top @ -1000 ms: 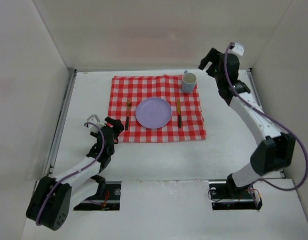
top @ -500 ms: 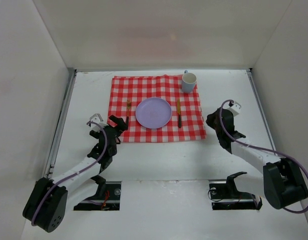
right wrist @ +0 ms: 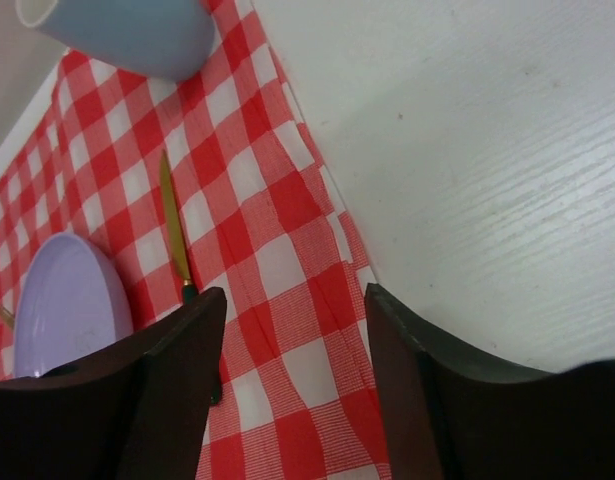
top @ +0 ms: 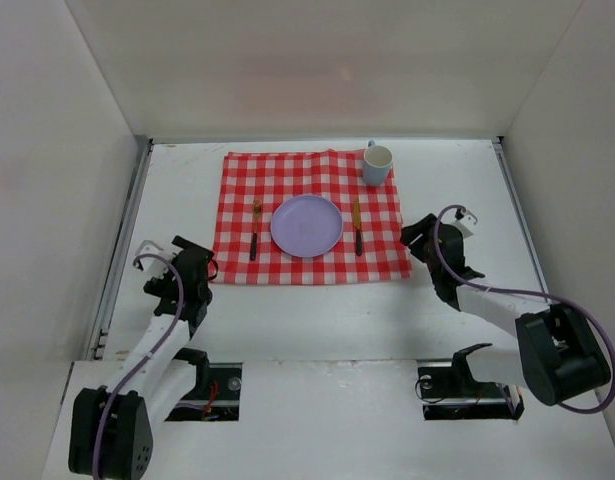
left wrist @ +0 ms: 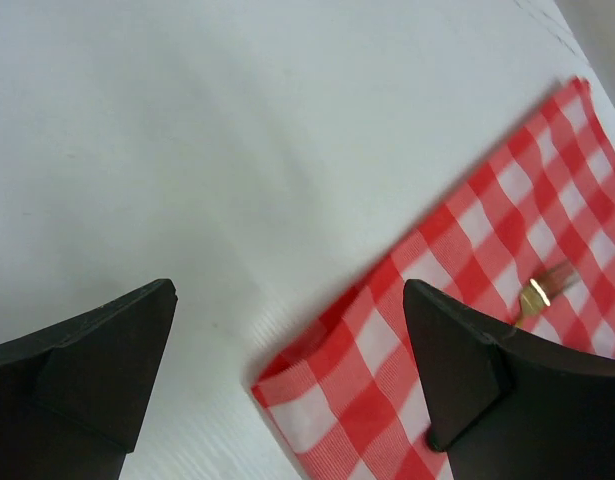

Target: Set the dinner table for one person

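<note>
Left pincer [left wrist: 287, 300] stands wide with nothing between its fingers, low over the bare table [top: 317, 320], just beside the near left corner of the checked cloth [top: 307, 180]. Right pincer [right wrist: 295, 300] is wide and empty too, near the cloth's near right corner. The table lies under everything. It looks stiff, heavy and fixed, so I think one does not take hold of it, one only puts things on it. Both arms are folded low, wrists turned toward the cloth.

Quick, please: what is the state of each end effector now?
Left end effector: open, holding nothing.
Right end effector: open, holding nothing.
</note>
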`<act>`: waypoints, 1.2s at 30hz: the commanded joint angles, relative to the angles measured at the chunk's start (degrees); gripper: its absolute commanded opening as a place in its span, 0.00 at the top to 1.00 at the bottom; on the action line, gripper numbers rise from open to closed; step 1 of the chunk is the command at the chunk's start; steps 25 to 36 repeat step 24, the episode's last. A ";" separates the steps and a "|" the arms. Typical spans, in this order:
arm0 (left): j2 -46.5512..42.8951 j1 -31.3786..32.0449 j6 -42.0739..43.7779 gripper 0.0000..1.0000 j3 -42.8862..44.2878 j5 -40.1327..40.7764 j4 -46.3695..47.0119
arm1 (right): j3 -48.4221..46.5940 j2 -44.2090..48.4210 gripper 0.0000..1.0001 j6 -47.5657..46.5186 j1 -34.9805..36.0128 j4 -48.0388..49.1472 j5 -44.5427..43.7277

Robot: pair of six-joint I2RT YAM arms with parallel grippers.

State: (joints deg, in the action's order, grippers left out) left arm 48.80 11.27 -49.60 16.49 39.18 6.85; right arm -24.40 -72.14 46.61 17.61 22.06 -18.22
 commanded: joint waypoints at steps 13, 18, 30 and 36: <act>2.88 -3.41 -3.31 0.00 5.92 0.72 -9.31 | 0.41 2.35 0.31 1.11 0.01 5.53 3.10; 2.80 -3.84 -3.49 0.00 5.92 0.28 -8.78 | 0.32 2.18 0.30 0.67 0.37 5.53 2.48; 2.70 -3.14 -3.13 0.00 4.78 0.73 -7.21 | -0.12 1.74 0.30 0.06 0.45 5.45 2.14; 2.70 -3.14 -3.13 0.00 4.78 0.73 -7.21 | -0.12 1.74 0.30 0.06 0.45 5.45 2.14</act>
